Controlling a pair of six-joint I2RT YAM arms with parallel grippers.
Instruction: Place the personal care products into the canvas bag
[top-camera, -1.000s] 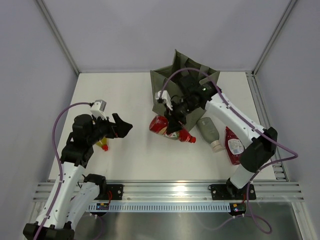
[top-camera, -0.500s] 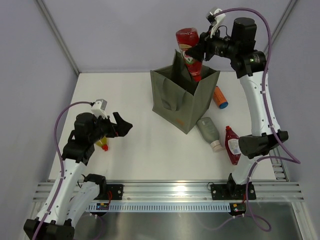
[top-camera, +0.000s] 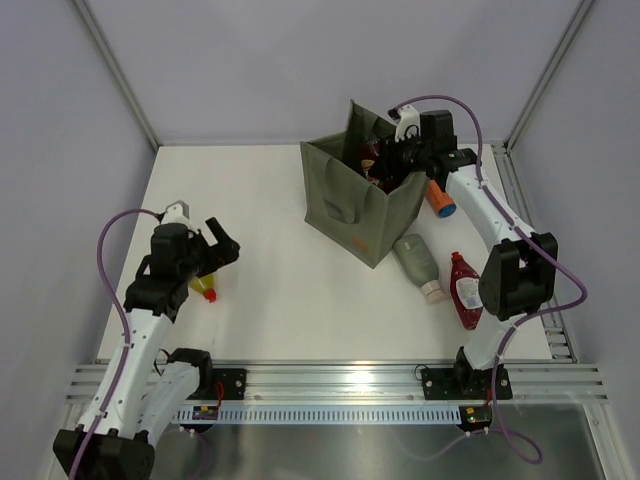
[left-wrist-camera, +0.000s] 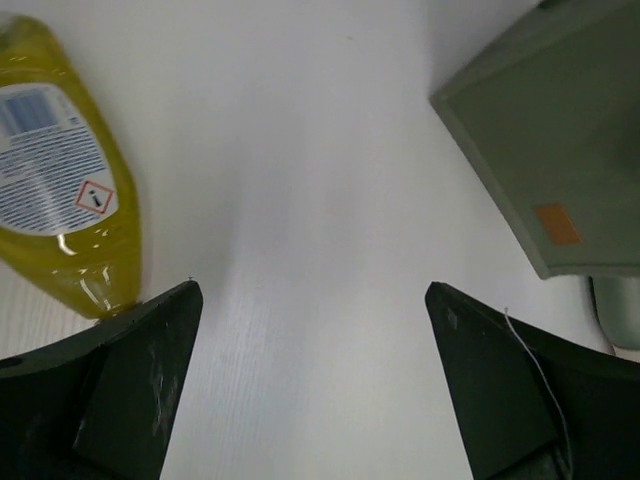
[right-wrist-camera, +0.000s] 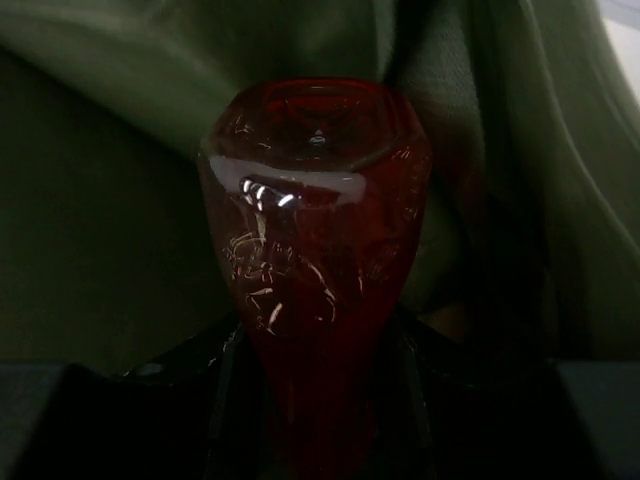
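Release step: the right gripper (top-camera: 392, 160) is clamped on a translucent red bottle (right-wrist-camera: 315, 250), base pointing away from the wrist, inside the canvas bag (top-camera: 345, 205) at 12 o'clock on the table (top-camera: 260, 190). Whether the base touches the bag floor cannot be told. Lower until the bottle is supported, part the jaws fully, then withdraw straight up, clear of the fabric folds.

The left gripper (left-wrist-camera: 310, 380) hangs wide apart at 9 o'clock, holding nothing, with a yellow bottle (left-wrist-camera: 65, 190) just beside it.

Outside the bag:
- orange bottle (top-camera: 440, 195) at 3 o'clock
- grey-green bottle (top-camera: 418, 262) between 3 and 4 o'clock
- dark red bottle (top-camera: 465, 290) at 4 o'clock

Writing: the yellow bottle's white label shows a red hazard diamond with an exclamation mark. Its print is unreadable. The bag's orange patch (left-wrist-camera: 556, 224) shows no legible text.
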